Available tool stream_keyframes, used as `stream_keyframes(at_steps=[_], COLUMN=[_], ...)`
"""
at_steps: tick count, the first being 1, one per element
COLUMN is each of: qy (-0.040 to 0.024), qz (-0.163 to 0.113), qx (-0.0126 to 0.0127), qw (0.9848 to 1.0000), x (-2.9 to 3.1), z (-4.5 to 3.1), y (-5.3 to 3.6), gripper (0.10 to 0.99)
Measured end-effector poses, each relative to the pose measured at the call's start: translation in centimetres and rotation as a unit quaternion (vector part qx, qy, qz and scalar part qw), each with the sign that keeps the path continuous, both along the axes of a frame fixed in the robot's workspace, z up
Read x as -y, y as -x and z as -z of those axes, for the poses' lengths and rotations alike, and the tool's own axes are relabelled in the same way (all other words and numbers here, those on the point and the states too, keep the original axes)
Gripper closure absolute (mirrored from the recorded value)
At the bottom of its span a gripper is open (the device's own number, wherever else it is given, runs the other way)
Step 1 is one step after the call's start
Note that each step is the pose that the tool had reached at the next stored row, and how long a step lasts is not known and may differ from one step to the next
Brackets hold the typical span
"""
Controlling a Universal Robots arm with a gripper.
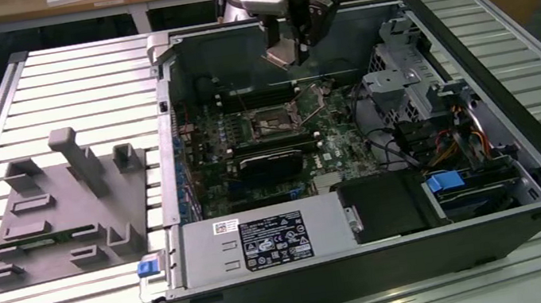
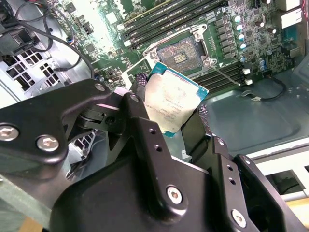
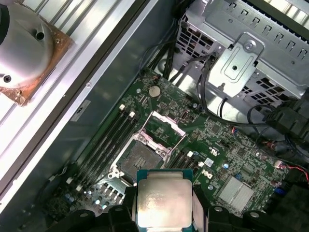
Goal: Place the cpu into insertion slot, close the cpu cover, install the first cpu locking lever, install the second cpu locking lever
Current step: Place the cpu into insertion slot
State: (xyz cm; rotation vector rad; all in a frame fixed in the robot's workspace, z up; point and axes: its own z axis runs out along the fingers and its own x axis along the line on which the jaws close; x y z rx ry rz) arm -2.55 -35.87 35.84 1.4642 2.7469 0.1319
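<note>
closest to us in the second wrist view, the gripper [image 2: 170, 96] is clenched on the cpu [image 2: 174, 102], its two black fingers [image 2: 202, 126] pressing on opposite edges of the chip, so the silvery top faces the camera and the tan-green edge shows along one side. in the first wrist view the cpu lies flat between the fingertips and hangs in the air, clear of the board. beyond it sits the insertion slot [image 3: 139, 162], bare, with its contact field exposed. the cpu cover [image 3: 153, 144] is swung up from the slot's far side, and green board shows through its square cut-out. in the exterior view the gripper hovers at about one o'clock from the slot, well above the motherboard [image 1: 212, 178] and inside the open computer case [image 1: 374, 269]. farther out, at nine o'clock from the case, a grey moulded fixture [image 1: 64, 210] rests on the slatted table [image 1: 56, 79].
</note>
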Motion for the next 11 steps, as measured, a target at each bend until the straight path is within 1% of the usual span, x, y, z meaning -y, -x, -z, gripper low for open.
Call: stream_keyframes(at_steps=[11], qy=[0.0000], qz=[0.014], qx=[0.0000], qw=[0.9999], x=[0.00], z=[0.09], y=[0.00], gripper=[0.545])
